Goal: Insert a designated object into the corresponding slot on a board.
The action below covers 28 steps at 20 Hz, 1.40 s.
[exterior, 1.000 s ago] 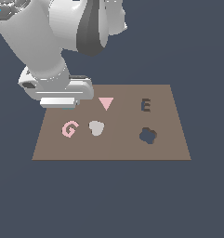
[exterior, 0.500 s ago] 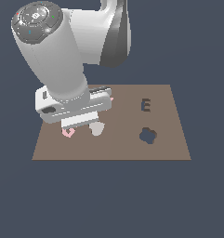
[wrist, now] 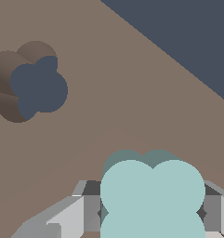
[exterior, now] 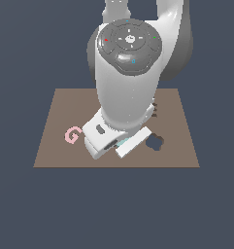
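Exterior view: arm body (exterior: 130, 78) covers the board's (exterior: 55, 141) middle. The teal block (exterior: 123, 142) shows only as a sliver under the wrist; fingers hidden. Dark cutout (exterior: 156, 111) beside the arm mostly covered, shape unreadable.

Wrist view: teal block (wrist: 153, 195) cut off by the frame edge, the fingertips visible against its left and right sides.

Block (wrist: 152, 195) in the end effector (wrist: 150, 214), apart from slot (wrist: 32, 83).

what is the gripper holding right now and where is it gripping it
The gripper holds the pale teal lobed block, its fingers clamped on two opposite sides.
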Motion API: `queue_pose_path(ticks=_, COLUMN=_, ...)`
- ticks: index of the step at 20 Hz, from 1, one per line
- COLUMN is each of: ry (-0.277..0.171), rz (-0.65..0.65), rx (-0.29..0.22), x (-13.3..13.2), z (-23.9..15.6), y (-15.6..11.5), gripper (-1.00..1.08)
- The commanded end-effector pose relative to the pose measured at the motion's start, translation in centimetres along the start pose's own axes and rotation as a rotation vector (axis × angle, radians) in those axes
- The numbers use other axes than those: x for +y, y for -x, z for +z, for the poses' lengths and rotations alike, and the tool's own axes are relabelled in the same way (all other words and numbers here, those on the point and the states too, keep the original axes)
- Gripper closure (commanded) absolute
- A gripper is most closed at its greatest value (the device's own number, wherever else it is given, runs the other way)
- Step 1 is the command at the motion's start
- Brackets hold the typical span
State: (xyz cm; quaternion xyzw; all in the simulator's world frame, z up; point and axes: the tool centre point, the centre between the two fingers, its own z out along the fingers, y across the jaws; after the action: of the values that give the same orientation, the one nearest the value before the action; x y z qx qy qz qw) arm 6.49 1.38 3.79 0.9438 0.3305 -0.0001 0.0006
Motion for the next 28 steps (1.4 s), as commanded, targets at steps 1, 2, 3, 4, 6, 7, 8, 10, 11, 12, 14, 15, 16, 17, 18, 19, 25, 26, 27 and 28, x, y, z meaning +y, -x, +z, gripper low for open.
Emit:
queue_pose_path(ticks=1, ry=0.000, rz=-0.089, rx=0.000, x=-1.7, z=-0.1, y=-2.2, gripper=1.08)
queue_pose_path(ticks=2, ry=0.000, rz=-0.122, rx=0.000, x=-2.5, z=-0.1, y=-3.0, gripper=1.08)
queue_pose_path(ticks=3, ry=0.000, rz=-0.153, rx=0.000, x=-3.2, z=-0.2, y=-3.7, gripper=1.08)
queue_pose_path(ticks=4, ry=0.000, rz=-0.184, rx=0.000, x=-3.9, z=-0.2, y=-4.4, gripper=1.08)
queue_pose_path(ticks=6, ry=0.000, rz=-0.239, rx=0.000, x=-5.3, z=-0.2, y=-5.5, gripper=1.08)
queue_pose_path(ticks=7, ry=0.000, rz=-0.263, rx=0.000, x=-5.9, z=-0.2, y=-5.9, gripper=1.08)
queue_pose_path(ticks=8, ry=0.000, rz=-0.284, rx=0.000, x=-6.4, z=-0.3, y=-6.3, gripper=1.08)
queue_pose_path(ticks=10, ry=0.000, rz=-0.315, rx=-0.001, x=-7.3, z=-0.3, y=-6.9, gripper=1.08)
queue_pose_path(ticks=11, ry=0.000, rz=-0.326, rx=-0.001, x=-7.6, z=-0.3, y=-7.1, gripper=1.08)
queue_pose_path(ticks=12, ry=-0.001, rz=-0.334, rx=-0.001, x=-7.8, z=-0.3, y=-7.2, gripper=1.08)
queue_pose_path(ticks=14, ry=-0.001, rz=-0.340, rx=-0.001, x=-8.0, z=-0.3, y=-7.3, gripper=1.08)
queue_pose_path(ticks=15, ry=-0.002, rz=-0.333, rx=-0.001, x=-7.9, z=-0.3, y=-7.2, gripper=1.08)
queue_pose_path(ticks=16, ry=-0.002, rz=-0.333, rx=-0.001, x=-7.9, z=-0.2, y=-7.2, gripper=1.08)
queue_pose_path(ticks=17, ry=-0.001, rz=-0.334, rx=-0.001, x=-7.9, z=0.0, y=-7.2, gripper=1.08)
queue_pose_path(ticks=18, ry=-0.001, rz=-0.336, rx=-0.001, x=-8.0, z=0.2, y=-7.2, gripper=1.08)
queue_pose_path(ticks=19, ry=-0.001, rz=-0.339, rx=-0.001, x=-8.0, z=0.5, y=-7.2, gripper=1.08)
queue_pose_path(ticks=25, ry=-0.001, rz=-0.340, rx=-0.001, x=-8.0, z=0.7, y=-7.2, gripper=-0.92)
queue_pose_path(ticks=26, ry=-0.001, rz=-0.340, rx=-0.001, x=-8.0, z=0.7, y=-7.2, gripper=-0.92)
queue_pose_path(ticks=27, ry=-0.001, rz=-0.340, rx=-0.001, x=-8.0, z=0.7, y=-7.2, gripper=-0.92)
queue_pose_path(ticks=28, ry=-0.001, rz=-0.340, rx=-0.001, x=-8.0, z=0.7, y=-7.2, gripper=-0.92)
